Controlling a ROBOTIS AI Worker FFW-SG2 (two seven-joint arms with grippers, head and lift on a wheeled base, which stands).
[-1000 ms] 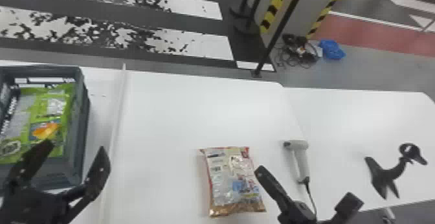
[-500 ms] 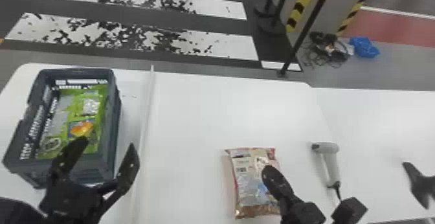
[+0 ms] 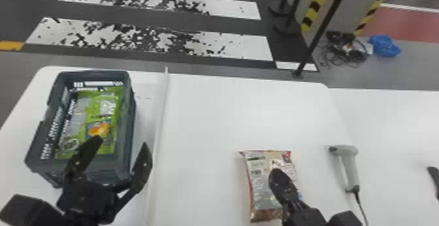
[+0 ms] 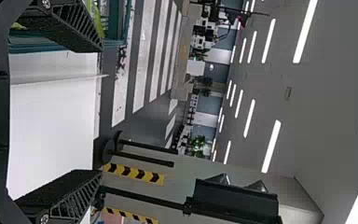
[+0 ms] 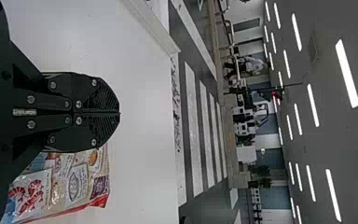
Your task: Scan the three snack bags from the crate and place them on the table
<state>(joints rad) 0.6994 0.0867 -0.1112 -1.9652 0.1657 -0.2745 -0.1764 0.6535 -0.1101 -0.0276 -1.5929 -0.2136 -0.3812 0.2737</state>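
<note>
**Left gripper spread at the crate, right gripper closed by the bag**

Head view: the left gripper [image 3: 121,143] reaches up from the bottom edge, fingers parted at the crate's [image 3: 125,163] near end. Green packaging [image 3: 103,107] lies inside; a pale raised strip [image 3: 158,121] separates crate and red-edged snack bag [image 3: 261,183] on the table [image 3: 202,121]. The right gripper [image 3: 276,173] overlaps the bag; the scanner [image 3: 351,166] lies nearby. Compared with the first frame, the whole crate has come into view.

Left wrist view: both fingers stand wide apart, nothing between them.

Right wrist view: the fingers are pressed together, bag partly behind.
</note>
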